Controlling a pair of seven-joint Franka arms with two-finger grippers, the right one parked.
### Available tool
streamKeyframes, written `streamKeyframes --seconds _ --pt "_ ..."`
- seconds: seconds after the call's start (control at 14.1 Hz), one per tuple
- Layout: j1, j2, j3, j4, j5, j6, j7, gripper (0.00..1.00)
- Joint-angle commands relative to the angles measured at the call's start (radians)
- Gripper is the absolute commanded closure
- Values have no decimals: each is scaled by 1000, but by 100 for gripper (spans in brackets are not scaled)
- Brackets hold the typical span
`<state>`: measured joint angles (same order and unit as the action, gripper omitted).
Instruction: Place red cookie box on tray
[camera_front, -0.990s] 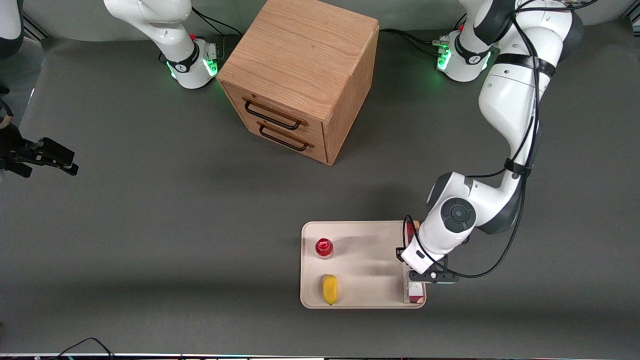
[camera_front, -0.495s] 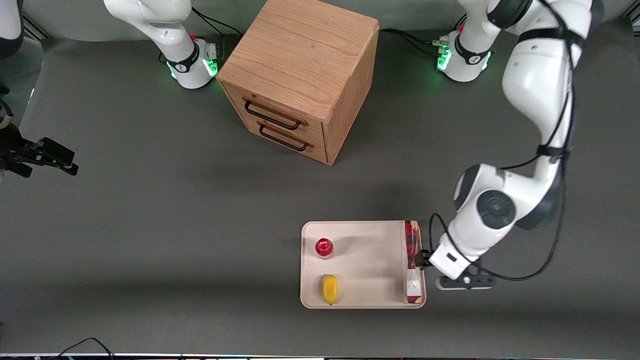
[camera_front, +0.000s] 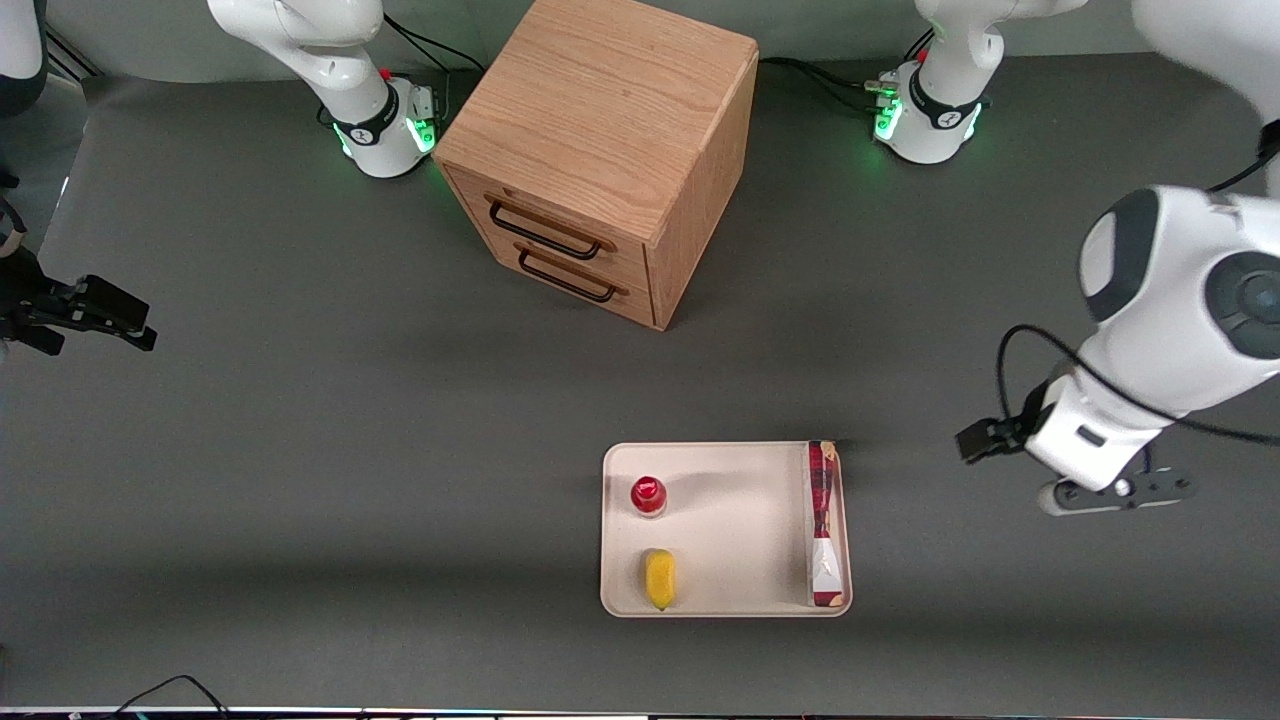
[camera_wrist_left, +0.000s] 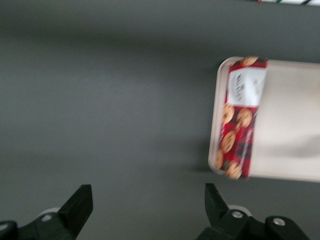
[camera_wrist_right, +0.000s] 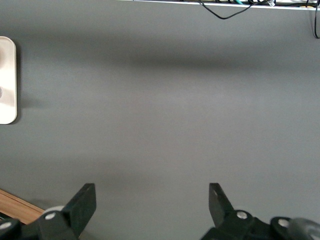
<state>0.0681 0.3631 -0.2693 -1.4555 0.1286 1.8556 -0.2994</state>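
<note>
Red cookie box (camera_front: 823, 523) lies on the tray (camera_front: 735, 530) — tool (camera_wrist_left: 147, 202) spread, well apart.

matt tray (camera_front: 720, 530), seemingly cardboard red cookie box (camera_front: 823, 520)

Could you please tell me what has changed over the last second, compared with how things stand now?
The gripper has let go of the red cookie box and drawn away sideways toward the working arm's end of the table, rising clear; its fingers are open over bare mat. The box stays lying along the tray edge. The red-capped bottle, yellow item and wooden cabinet have not moved.
</note>
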Motion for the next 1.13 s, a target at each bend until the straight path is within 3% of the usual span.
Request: streamKeyframes --seconds 0.0,0.21,0.42,1.06 --pt "62 -97 -11 -97 -17 -38 110 0" --pt "117 -229 -11 -210 -20 -42 157 0" --pt "128 -306 -11 -227 -65 -114 189 0" --pt "125 -354 -10 -224 -84 -115 194 0"
